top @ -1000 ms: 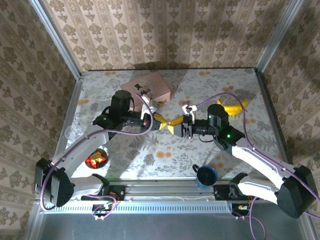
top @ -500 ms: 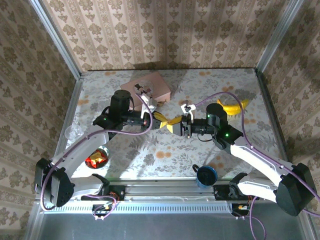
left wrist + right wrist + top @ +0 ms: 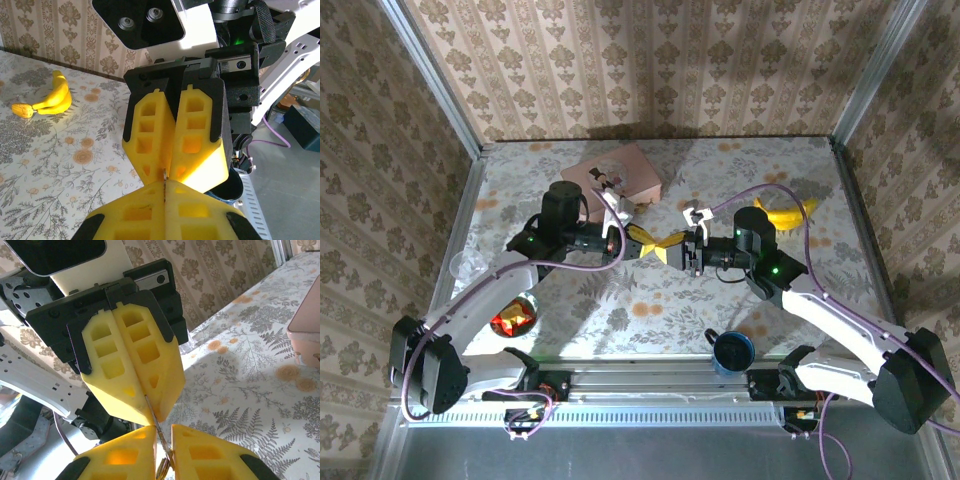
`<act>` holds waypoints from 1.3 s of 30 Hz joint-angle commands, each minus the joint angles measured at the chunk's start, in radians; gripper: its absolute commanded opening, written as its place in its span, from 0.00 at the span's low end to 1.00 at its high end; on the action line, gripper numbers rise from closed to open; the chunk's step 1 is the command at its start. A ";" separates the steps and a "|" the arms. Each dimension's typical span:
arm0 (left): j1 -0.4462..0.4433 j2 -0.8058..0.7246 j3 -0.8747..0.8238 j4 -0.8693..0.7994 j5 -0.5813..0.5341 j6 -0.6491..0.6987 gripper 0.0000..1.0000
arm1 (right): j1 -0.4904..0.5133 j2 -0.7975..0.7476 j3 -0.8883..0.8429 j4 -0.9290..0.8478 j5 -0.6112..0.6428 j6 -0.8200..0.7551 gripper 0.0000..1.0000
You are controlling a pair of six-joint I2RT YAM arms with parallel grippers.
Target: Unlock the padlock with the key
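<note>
My two grippers meet tip to tip above the middle of the table. The left gripper [image 3: 652, 245] [image 3: 165, 184] is shut on the key [image 3: 164, 176], a thin metal blade seen edge-on that sticks out past its yellow fingertips. The right gripper [image 3: 665, 247] [image 3: 164, 434] faces it, its jaws drawn in to a narrow slit. The key [image 3: 158, 429] runs slantwise through that slit and touches both pads, with its ring at the bottom edge of the right wrist view. The padlock is hidden from view.
A pink box [image 3: 620, 172] [image 3: 307, 330] lies behind the left wrist. A banana [image 3: 782, 212] [image 3: 50, 100] is at the back right. A blue cup [image 3: 732, 350] stands near the front rail, a red-orange object [image 3: 512, 318] at front left. Patterned walls close three sides.
The right gripper's jaws have narrowed onto the key and its wrist has stayed in place. The left arm has stayed still.
</note>
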 commanded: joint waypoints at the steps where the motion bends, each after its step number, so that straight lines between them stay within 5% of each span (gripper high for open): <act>1: 0.004 -0.018 -0.020 0.032 0.009 -0.024 0.00 | 0.005 -0.025 -0.001 0.009 0.000 -0.005 0.15; 18: 0.008 -0.033 -0.028 0.061 0.005 -0.042 0.00 | 0.005 -0.015 0.002 0.003 -0.004 -0.004 0.23; 39: 0.011 -0.044 -0.037 0.081 0.002 -0.052 0.00 | 0.005 -0.009 0.006 -0.008 0.011 -0.010 0.17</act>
